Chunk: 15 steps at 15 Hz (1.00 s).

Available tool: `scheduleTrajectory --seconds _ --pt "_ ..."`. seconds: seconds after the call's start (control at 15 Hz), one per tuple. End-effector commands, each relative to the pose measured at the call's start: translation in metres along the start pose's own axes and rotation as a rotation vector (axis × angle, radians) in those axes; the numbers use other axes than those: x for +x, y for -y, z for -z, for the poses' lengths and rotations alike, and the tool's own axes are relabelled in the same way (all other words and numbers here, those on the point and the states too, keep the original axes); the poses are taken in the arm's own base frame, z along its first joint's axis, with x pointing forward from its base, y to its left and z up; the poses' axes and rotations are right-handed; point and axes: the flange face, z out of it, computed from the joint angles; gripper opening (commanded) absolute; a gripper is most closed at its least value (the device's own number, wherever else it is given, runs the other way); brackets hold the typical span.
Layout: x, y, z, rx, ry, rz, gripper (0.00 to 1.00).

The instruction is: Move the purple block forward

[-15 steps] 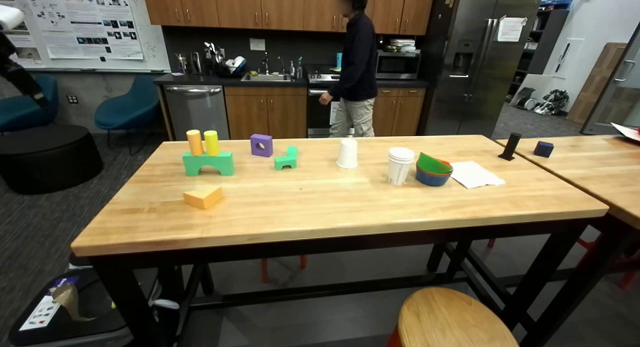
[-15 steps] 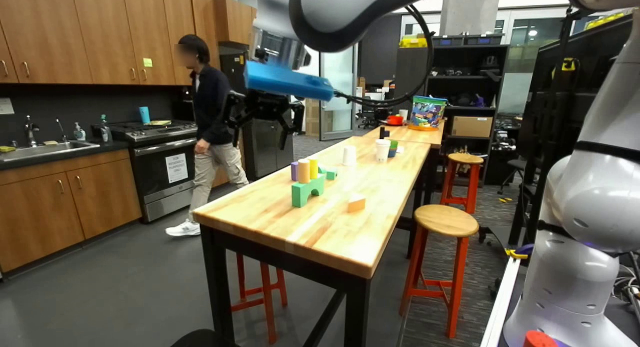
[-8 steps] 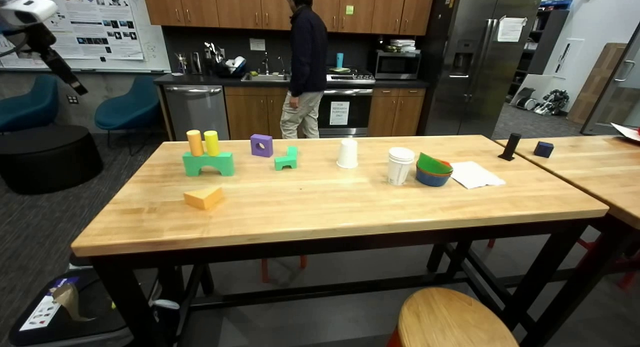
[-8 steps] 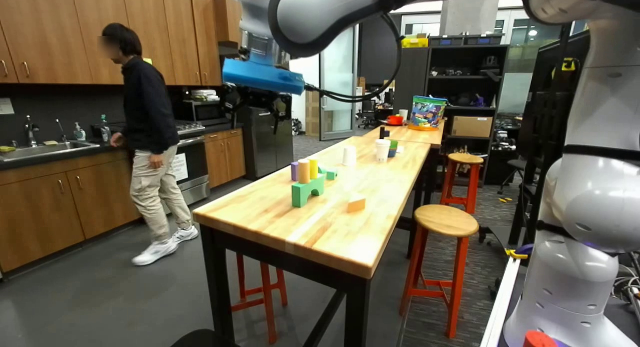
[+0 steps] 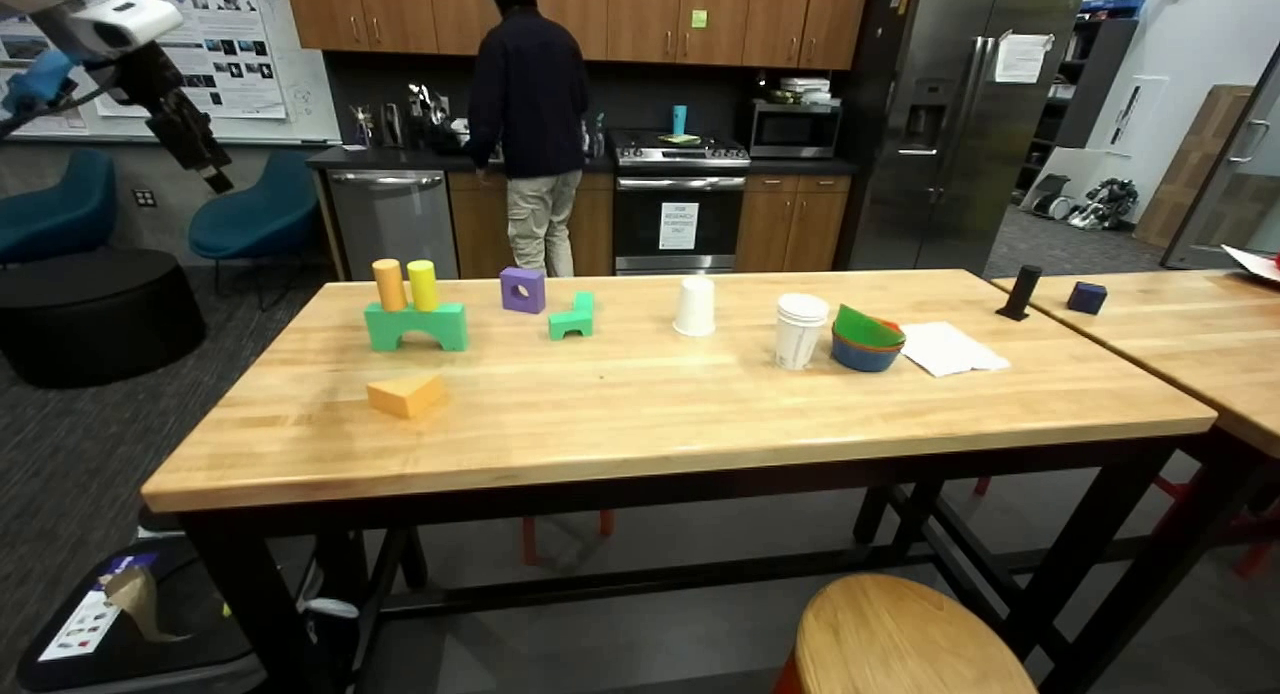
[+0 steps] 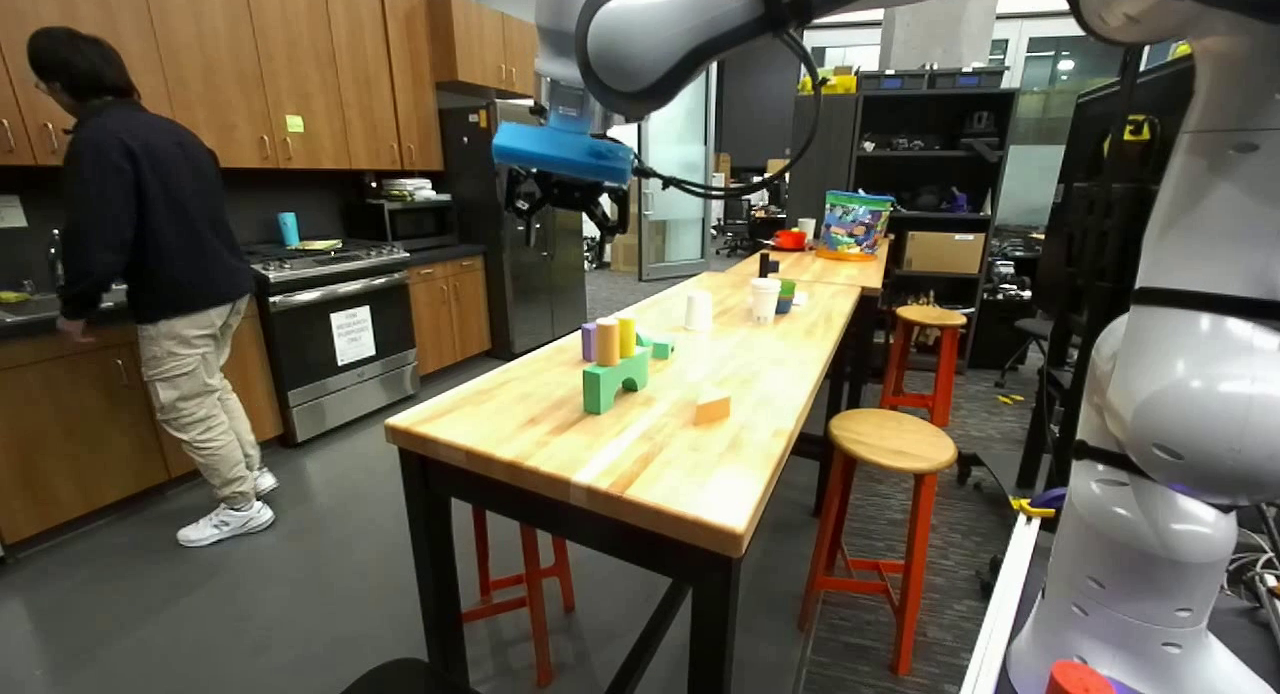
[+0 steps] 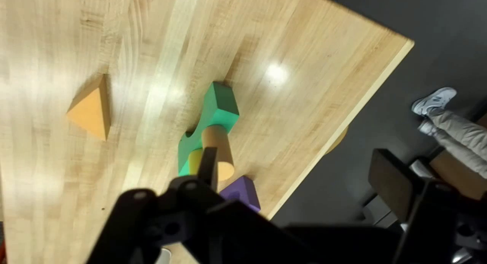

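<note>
The purple block [image 5: 535,279], with a round hole through it, stands near the table's far edge in an exterior view. Seen in another exterior view, most of the purple block [image 6: 589,342] is hidden behind an orange cylinder. My gripper [image 6: 568,226] hangs high in the air, well clear of every block. In the wrist view the gripper [image 7: 295,157] is wide open, with nothing held. There the purple block [image 7: 251,191] lies beyond the left finger [image 7: 207,163], partly covered by the gripper's dark body.
A green arch [image 5: 380,324] carries upright orange [image 5: 388,286] and yellow [image 5: 424,287] cylinders. Around it lie an orange wedge [image 5: 405,397] and a small green block [image 5: 571,324]. White cups [image 5: 695,307], bowls [image 5: 866,356] and paper stand further right. A person [image 5: 535,104] is at the counter.
The arm has come further into an exterior view from its left edge, and the gripper has swung round. The person has walked left. The blocks have not moved.
</note>
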Motion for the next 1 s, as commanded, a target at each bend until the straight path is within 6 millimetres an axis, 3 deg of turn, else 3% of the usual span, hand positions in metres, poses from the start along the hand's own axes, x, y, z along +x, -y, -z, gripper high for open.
scheduleTrajectory --seconds 0.0,0.2,0.27,0.47,0.93 --pt "0.021 -0.029 0.010 -0.015 -0.035 -0.079 1.00" --pt "0.044 -0.039 0.013 -0.006 -0.041 -0.119 1.00" --pt "0.038 -0.029 0.006 -0.012 -0.027 -0.087 1.00" --pt "0.048 -0.034 0.009 -0.011 -0.034 -0.105 1.00" --pt "0.046 -0.034 0.008 -0.012 -0.032 -0.102 1.00"
